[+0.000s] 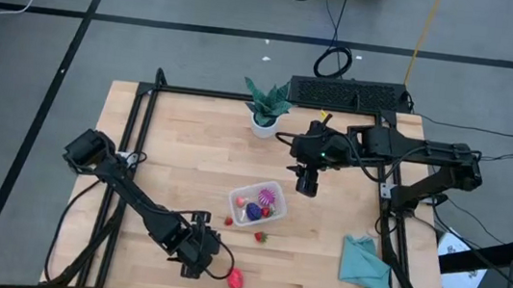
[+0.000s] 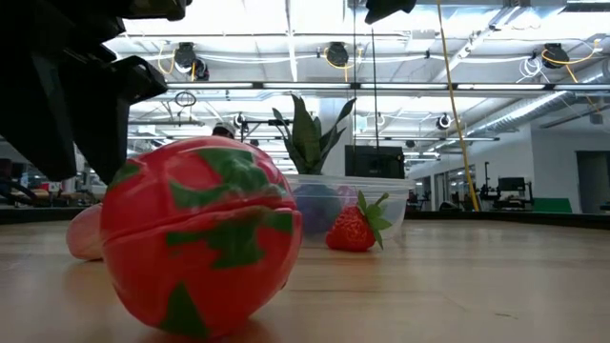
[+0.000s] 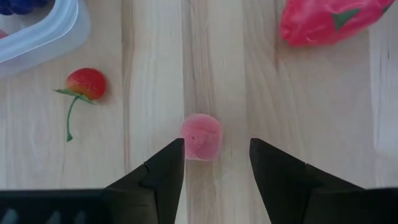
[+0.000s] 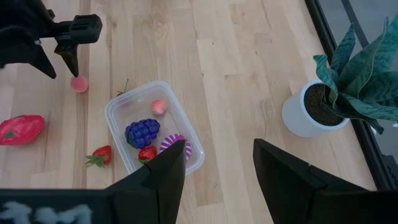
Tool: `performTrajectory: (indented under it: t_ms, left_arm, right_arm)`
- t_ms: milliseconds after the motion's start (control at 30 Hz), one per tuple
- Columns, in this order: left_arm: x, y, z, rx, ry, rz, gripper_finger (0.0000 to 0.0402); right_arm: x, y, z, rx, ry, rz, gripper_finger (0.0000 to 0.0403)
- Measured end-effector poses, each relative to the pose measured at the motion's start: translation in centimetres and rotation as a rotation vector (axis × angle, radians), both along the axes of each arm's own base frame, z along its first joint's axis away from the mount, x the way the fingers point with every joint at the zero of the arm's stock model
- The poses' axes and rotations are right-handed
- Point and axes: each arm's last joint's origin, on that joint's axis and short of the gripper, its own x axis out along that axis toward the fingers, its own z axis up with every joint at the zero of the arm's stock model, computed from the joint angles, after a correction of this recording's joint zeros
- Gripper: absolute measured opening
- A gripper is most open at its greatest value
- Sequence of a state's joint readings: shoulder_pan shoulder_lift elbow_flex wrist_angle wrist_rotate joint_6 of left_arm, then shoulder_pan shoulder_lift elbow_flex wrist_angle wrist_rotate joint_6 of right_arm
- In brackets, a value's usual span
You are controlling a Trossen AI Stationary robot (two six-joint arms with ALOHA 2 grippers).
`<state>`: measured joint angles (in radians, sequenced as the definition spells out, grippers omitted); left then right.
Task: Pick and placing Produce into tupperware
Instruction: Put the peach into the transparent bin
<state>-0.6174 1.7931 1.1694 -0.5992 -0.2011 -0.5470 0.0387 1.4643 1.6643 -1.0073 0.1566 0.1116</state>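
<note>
The clear tupperware (image 1: 257,203) sits mid-table and holds a purple grape bunch (image 4: 142,132), a small pink fruit (image 4: 159,107) and other small pieces. On the wood lie a small pink fruit (image 3: 201,137), a stemmed red cherry (image 3: 87,83), a strawberry (image 4: 99,155) and a large red fruit with green marks (image 1: 235,279). My left gripper (image 3: 216,149) is open near the table's near edge, with a fingertip on either side of the pink fruit and not visibly touching it. My right gripper (image 4: 217,155) is open above the table, just past the tupperware's far right corner.
A green potted plant (image 1: 267,106) stands at the far edge. A teal cloth (image 1: 365,268) lies near the near right corner. The large red fruit (image 2: 195,248) lies just right of my left gripper. Bare wood stretches along the table's left side.
</note>
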Motion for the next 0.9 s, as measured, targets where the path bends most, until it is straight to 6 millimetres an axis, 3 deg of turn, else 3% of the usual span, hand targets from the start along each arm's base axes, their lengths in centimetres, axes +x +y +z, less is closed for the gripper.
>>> performTrajectory:
  t_ms: [367, 900]
  left_arm:
    - [-0.2, 0.5, -1.1, -0.009, -0.001, 0.041, 0.0234]
    - [0.3, 1.0, -1.3, -0.035, -0.026, 0.040, 0.0237]
  right_arm:
    - [0.0, 0.0, 0.0, 0.000, 0.000, 0.000, 0.0180]
    - [0.0, 0.0, 0.0, 0.000, 0.000, 0.000, 0.0180]
